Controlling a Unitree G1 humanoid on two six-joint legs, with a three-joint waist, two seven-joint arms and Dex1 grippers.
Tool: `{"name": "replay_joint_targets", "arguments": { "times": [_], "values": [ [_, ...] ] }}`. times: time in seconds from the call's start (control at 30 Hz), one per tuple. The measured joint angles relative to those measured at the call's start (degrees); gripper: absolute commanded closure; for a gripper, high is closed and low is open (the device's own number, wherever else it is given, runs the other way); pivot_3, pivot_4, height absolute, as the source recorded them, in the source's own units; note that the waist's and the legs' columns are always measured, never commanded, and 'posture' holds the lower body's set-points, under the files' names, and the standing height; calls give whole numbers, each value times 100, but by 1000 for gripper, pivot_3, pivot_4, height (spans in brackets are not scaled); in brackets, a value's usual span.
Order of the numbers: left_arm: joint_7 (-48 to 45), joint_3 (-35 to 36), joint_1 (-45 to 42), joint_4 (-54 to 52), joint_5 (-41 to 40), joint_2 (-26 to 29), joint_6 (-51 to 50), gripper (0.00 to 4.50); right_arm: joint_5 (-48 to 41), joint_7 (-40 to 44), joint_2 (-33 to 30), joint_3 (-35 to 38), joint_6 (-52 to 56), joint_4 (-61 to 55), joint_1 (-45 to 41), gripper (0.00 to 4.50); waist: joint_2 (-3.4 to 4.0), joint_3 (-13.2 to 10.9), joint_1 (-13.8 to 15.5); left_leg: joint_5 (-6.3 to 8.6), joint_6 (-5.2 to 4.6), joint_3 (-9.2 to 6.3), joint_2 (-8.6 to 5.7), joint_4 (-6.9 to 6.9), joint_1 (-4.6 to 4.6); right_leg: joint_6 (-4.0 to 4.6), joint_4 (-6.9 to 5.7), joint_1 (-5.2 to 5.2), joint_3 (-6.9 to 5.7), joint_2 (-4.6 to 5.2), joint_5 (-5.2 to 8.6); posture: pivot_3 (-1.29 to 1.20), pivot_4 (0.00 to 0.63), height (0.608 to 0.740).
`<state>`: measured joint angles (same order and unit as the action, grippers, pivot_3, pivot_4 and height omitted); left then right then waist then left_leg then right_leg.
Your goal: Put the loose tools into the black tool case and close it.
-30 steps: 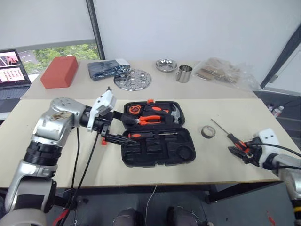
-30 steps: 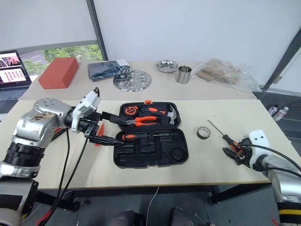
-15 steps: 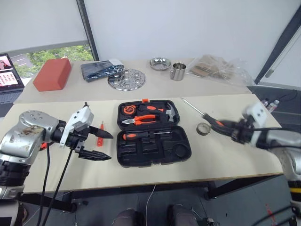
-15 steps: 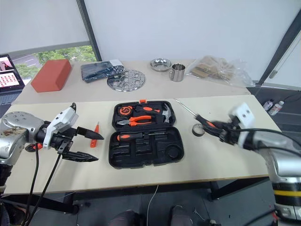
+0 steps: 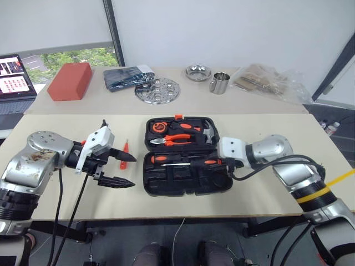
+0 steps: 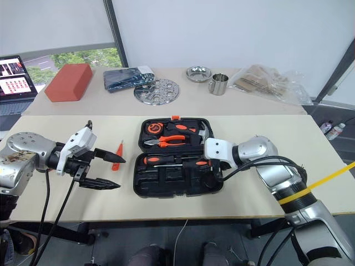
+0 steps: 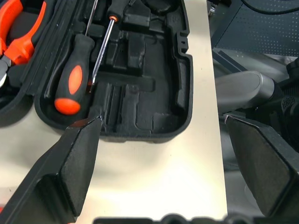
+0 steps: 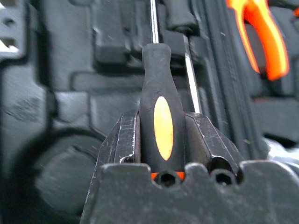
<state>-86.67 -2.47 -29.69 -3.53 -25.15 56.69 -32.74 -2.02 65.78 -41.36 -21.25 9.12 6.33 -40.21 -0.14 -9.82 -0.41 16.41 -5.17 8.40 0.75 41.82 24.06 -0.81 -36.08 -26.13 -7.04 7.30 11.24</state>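
Screwdriver (image 8: 160, 114) sits clamped in the right pincer (image 5: 221, 163) over the open tool case (image 5: 186, 180); left pincer (image 5: 123, 169), at its 9 o'clock, gapes wide.

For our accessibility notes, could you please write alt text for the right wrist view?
The right gripper clamps a black-and-orange-handled screwdriver, shaft pointing away over the open black tool case. Orange-handled pliers lie in the case's other half.
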Motion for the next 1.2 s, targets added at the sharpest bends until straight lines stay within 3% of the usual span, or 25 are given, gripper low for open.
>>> {"name": "replay_joint_targets", "arguments": {
  "times": [0.07,0.13,0.23,0.3,0.53,0.63,0.8,0.93,1.1,1.2],
  "values": [
    [31,0,0,-2,-23,-2,0,0,69,-71,106,17,-16,21,-17,1161,0,0,-37,-3,5,0,1,-1,-9,0,-4,3,2,-1,0,0,150,734],
    [50,0,0,-6,-38,-9,-1,0,76,-93,154,33,-29,44,-30,651,0,0,-46,-4,7,0,2,-2,-13,1,-8,4,5,-1,0,0,150,734],
    [67,1,2,-9,-89,-9,-4,0,13,-99,282,148,67,36,-28,651,0,0,-51,-5,9,1,3,-2,-17,3,-12,4,9,-1,-2,0,150,734],
    [76,-2,1,-3,-98,-9,-4,0,-398,-117,557,372,712,-116,-26,1376,0,0,-49,-6,9,1,4,-1,-17,30,-13,4,11,-2,-18,0,150,734],
    [82,-42,-86,146,-68,-12,17,0,-608,-255,826,485,1282,-387,-18,3762,0,0,-34,-5,9,1,3,-2,-17,27,-12,4,9,-2,-16,0,150,734],
    [84,-94,-121,178,-58,-26,39,0,-427,-395,958,281,1291,-386,52,4480,0,0,-45,-5,10,2,3,-3,-17,28,-13,3,9,-4,-16,0,150,734],
    [138,-114,-122,260,37,-48,52,0,272,-665,993,-309,818,-202,124,4480,-10,7,-66,-7,14,6,4,-4,-31,9,-14,12,12,-5,-3,0,150,734],
    [340,-47,54,230,37,-69,22,0,382,-828,1038,-282,715,-302,259,4480,-23,14,-64,-6,35,4,7,-5,-66,15,-18,44,19,-3,-6,0,150,734],
    [794,642,1188,-55,-93,32,-209,0,-516,-746,1080,548,1555,-726,297,4480,-22,13,-62,-13,24,0,8,-11,-35,67,-24,1,25,4,-34,0,150,734],
    [1150,1443,2075,-442,-223,38,-440,0,-1379,-572,912,1210,2386,-1435,229,3772,-22,13,-56,-12,23,-9,11,-23,-30,70,-16,-2,15,3,-33,0,150,734]
  ]
}}
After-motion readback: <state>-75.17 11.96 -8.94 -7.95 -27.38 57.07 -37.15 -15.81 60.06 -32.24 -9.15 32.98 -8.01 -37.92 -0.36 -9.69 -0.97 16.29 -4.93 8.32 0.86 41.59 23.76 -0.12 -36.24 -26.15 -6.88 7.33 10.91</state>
